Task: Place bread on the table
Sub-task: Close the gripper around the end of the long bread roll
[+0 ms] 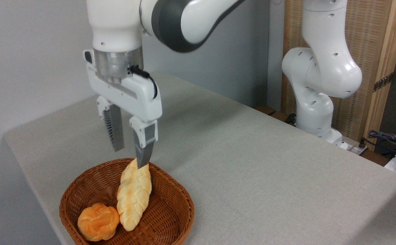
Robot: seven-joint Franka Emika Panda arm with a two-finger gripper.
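The bread (134, 195) is lying in the basket (181, 207), leaned on its far rim, beside a bun (98, 221). It is judged light and soft, easily dented, best taken across its thick middle. The gripper (130, 156) is held spread above its far tip, over the basket
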